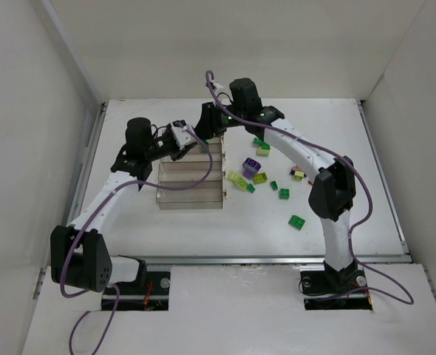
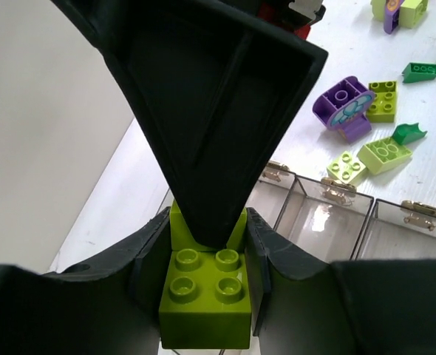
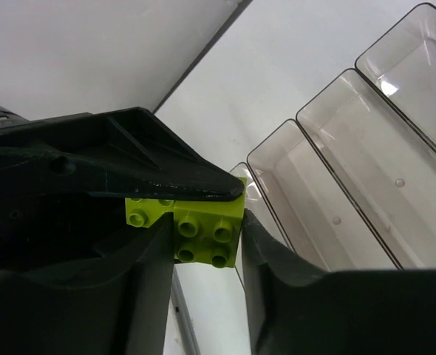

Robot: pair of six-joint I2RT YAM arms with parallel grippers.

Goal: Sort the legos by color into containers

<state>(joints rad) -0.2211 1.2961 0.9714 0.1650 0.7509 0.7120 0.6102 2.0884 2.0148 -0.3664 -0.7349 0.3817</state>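
white counter [image 1: 203,237] spread out below both claws, walled on three sides.

just under the meeting point of the claws: clear tray [image 1: 192,194] of four long bins joined side by side. end bin almost directly beneath the right claw [image 3: 207,229], the other three running away to its right, a green brick visible in one of the bins.

left claw [image 2: 205,222] reaching in from the opposite side, tip to tip with the right one, both hovering above the far end of the tray.

loose bricks [image 1: 259,177] scattered on the counter ahead of the left claw, past the tray the nearest right beside it: purple, dark green, pale yellow-green.

the lime brick [image 2: 203,296]: clenched between the fingers of the left claw, studs facing its wrist, and pinched at the same time by the right claw, closed on its other faces. by the look of the double grip, probably a hand-over in mid-air.

what could go wrong from here:
- pulling apart with both claws clamped, twisting the brick or popping it loose.
- letting go on both sides at once, dropping it wherever it happens to hang.
- hard to tell whether hanging over the end bin or just outside its wall, hence a real chance of landing on the counter or bouncing off the rim.
- crowded fingertips: with any sideways drift, finger striking finger, or a knock to the tray.
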